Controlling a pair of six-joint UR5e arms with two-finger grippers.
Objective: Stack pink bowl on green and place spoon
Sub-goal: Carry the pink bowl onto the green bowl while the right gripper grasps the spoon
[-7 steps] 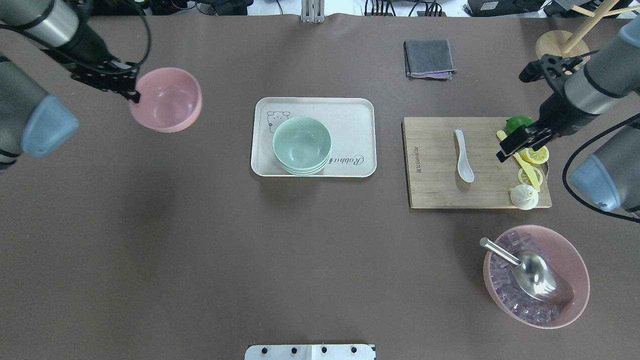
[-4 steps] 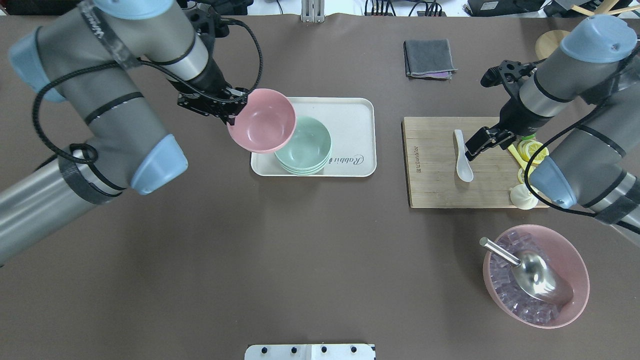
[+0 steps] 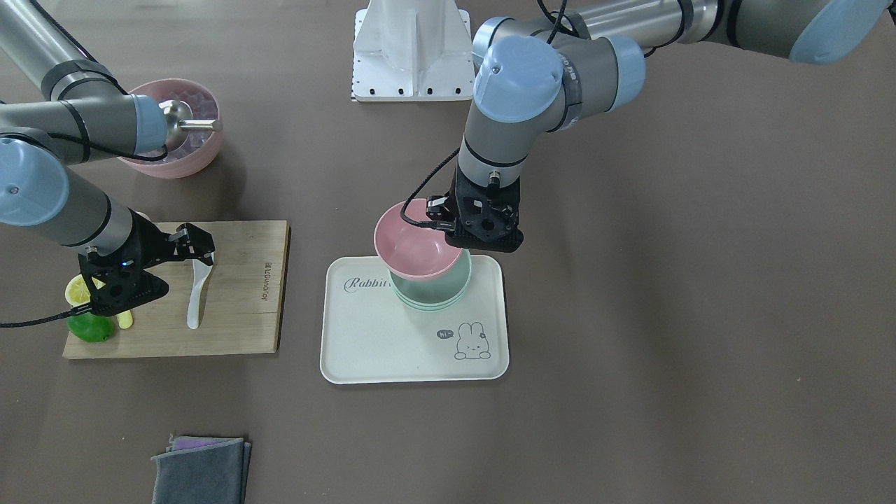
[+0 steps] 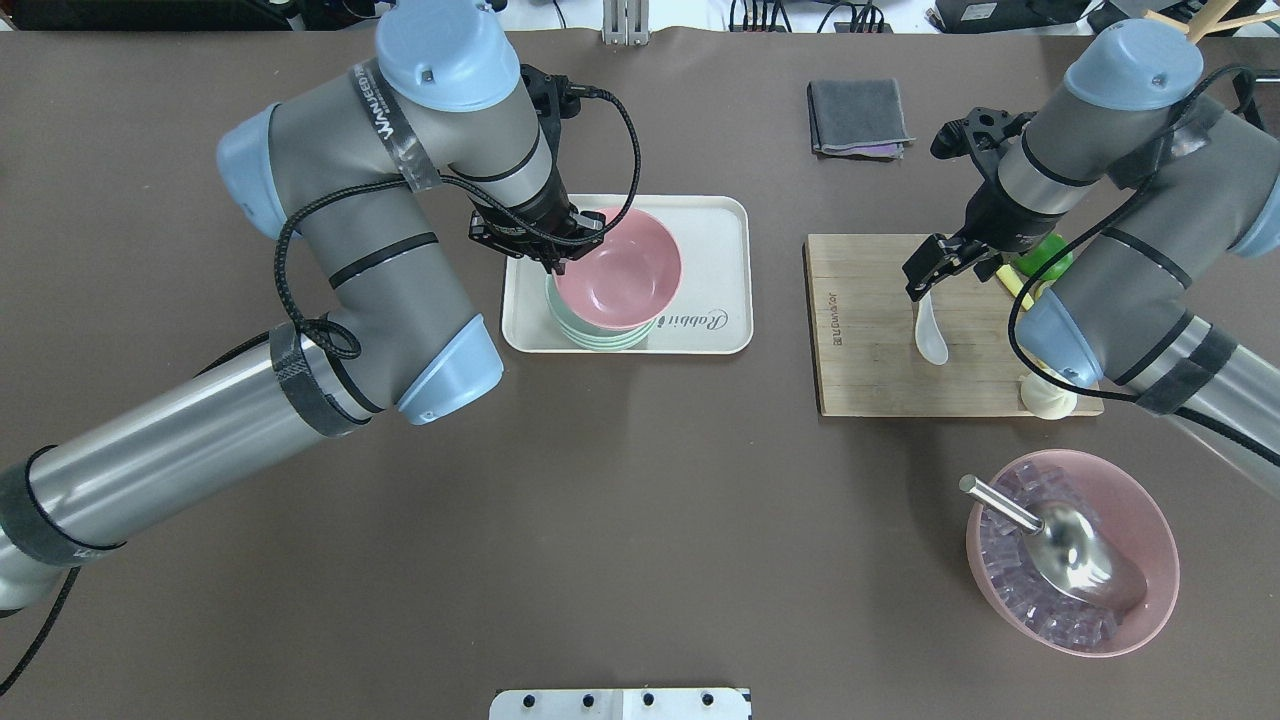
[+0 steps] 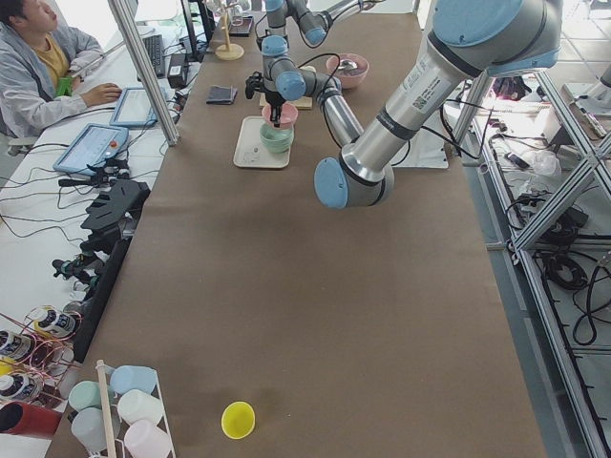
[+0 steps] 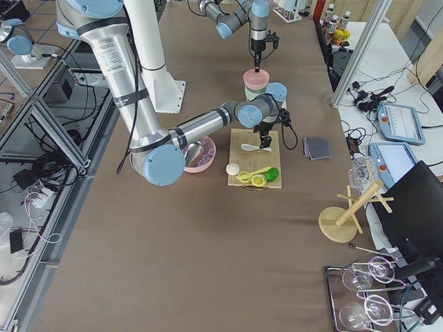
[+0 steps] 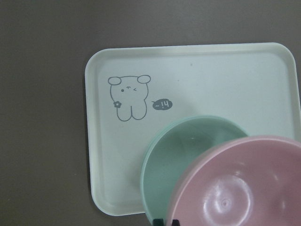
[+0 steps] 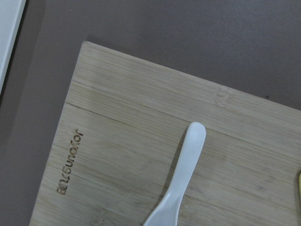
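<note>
Lowering the pink bowl (image 4: 625,265) into the green bowl stack (image 7: 186,150) is the step in hand: the left jaws are clenched on the pink bowl's left rim and hold it over the stack, which stands on the cream tray (image 4: 712,222) at the middle of the tabletop (image 4: 640,520). The pink bowl sits off-centre, shifted right and far of the stack, so a crescent of green shows at the left and near sides. Whether its base already touches the top green bowl cannot be told. The right jaws are released and spread above the handle end of the white spoon (image 4: 930,335), which lies flat on the bamboo board (image 4: 860,340) to the right of the tray. Hazards, as judged from this state: releasing the pink bowl while off-centre would probably let it land on the green rim, tip, or slide off onto the tray. A one-sided rim grip on smooth, hard-looking plastic may let the bowl pivot. The stack is loose on a smooth tray, so sideways contact could shove it. The spoon is thin, glossy and low to the board, so closing on it too high would miss the handle, and closing off-axis could spin it toward the lemon slices (image 3: 77,288) and lime (image 3: 91,327) just beside it. Shapes: both bowls are round, deep and thin-walled with glossy finishes. The board is a rectangular, grained slab. The tray is a rounded rectangle with a raised lip.
</note>
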